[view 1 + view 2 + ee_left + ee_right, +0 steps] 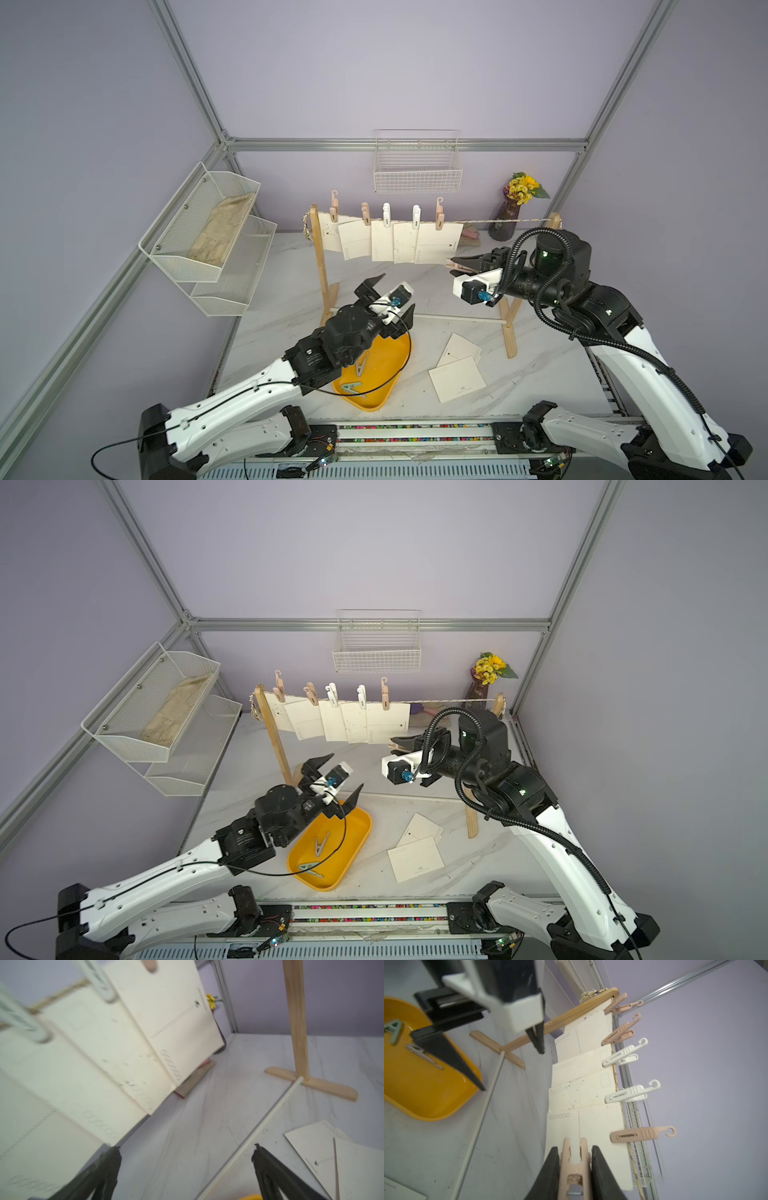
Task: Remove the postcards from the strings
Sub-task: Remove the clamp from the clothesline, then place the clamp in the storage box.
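Note:
Several cream postcards hang overlapping from the strings, each under a pink or white clothespin. My right gripper is shut on a loose pink clothespin, level with the lower right corner of the rightmost hanging card. My left gripper is open and empty, below the hanging cards and above the tray's far end. Two more postcards lie flat on the table.
A yellow tray holds two clothespins. The rack's wooden posts, feet and thin white rod cross mid-table. Mesh shelves hang at the left, a wire basket on the back wall, a flower vase behind the right post.

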`<state>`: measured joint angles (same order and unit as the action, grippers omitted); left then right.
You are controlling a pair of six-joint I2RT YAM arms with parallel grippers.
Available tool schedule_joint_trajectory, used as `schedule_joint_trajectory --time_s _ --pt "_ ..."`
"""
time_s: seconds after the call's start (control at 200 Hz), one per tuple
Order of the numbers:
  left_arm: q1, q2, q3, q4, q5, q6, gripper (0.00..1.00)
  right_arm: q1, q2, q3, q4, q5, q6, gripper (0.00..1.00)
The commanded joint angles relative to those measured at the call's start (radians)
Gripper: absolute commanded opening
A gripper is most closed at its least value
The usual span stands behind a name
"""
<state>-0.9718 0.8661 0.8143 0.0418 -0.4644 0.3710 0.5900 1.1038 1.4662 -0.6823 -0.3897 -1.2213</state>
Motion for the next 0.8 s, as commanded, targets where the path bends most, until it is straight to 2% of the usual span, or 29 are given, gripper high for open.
schedule_joint_trajectory --time_s 0.0,0.095,0.27,0.39,0.49,0.56,0.72,0.795 --pt "0.002 -0.157 -0.096 0.275 -0.173 0.092 1.0 0.068 0.017 -0.082 0.113 -0.037 0.11 0.26" --pt "0.012 -0.241 -0.103 0.303 -0.23 0.158 1.0 0.134 0.052 -0.149 0.207 -0.028 0.152 0.27" --pt "0.016 -0.313 -0.104 0.309 -0.299 0.258 1.0 0.264 0.152 -0.284 0.404 -0.023 0.219 0.27" --pt "0.017 -0.34 -0.106 0.31 -0.315 0.277 1.0 0.358 0.243 -0.351 0.491 0.008 0.264 0.27" --pt "0.019 -0.352 -0.101 0.287 -0.311 0.276 1.0 0.396 0.306 -0.411 0.579 0.023 0.308 0.27" --pt "0.019 -0.361 -0.1 0.268 -0.305 0.268 1.0 0.404 0.327 -0.439 0.629 0.027 0.336 0.35" --pt "0.019 -0.368 -0.096 0.212 -0.261 0.239 1.0 0.405 0.323 -0.472 0.711 0.053 0.386 0.68" --pt "0.019 -0.361 -0.083 0.17 -0.23 0.213 1.0 0.404 0.308 -0.474 0.729 0.069 0.415 0.73"
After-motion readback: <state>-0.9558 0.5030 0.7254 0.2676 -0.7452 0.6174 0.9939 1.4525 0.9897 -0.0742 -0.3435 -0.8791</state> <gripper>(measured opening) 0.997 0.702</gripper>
